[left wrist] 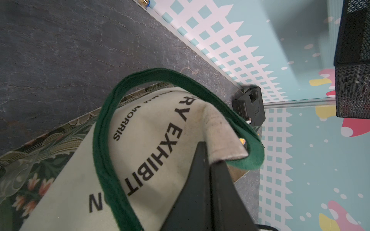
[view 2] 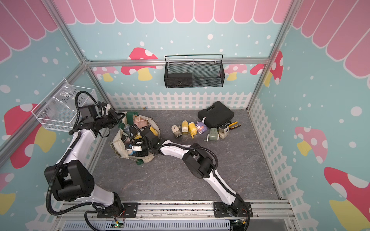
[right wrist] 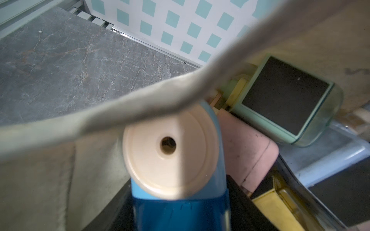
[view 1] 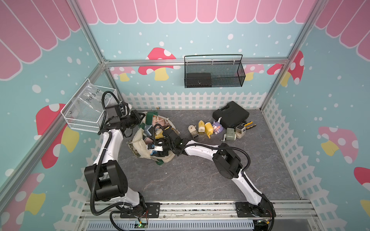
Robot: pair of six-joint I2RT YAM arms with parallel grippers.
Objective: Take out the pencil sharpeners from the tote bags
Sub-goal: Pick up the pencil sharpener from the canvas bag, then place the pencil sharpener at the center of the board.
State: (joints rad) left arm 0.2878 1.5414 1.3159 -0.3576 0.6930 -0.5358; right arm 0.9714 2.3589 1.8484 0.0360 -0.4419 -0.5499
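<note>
Grey surface (view 1: 200,176): six sharpeners (view 1: 209,129) out, more in bag (view 1: 140,147); left hand (left wrist: 208,160) pinches its rim, right hand (view 1: 155,152) straddles blue sharpener (right wrist: 176,214), grip unclear.

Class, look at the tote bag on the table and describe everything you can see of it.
The tote bag is cream canvas with dark green straps, black lettering and a leafy floral panel. It lies slumped on the grey table near the back left corner, its mouth gaping upward and crowded with pastel pencil sharpeners. The left gripper pinches its rim beside a strap, seemingly holding it open, and the right gripper reaches inside.
</note>
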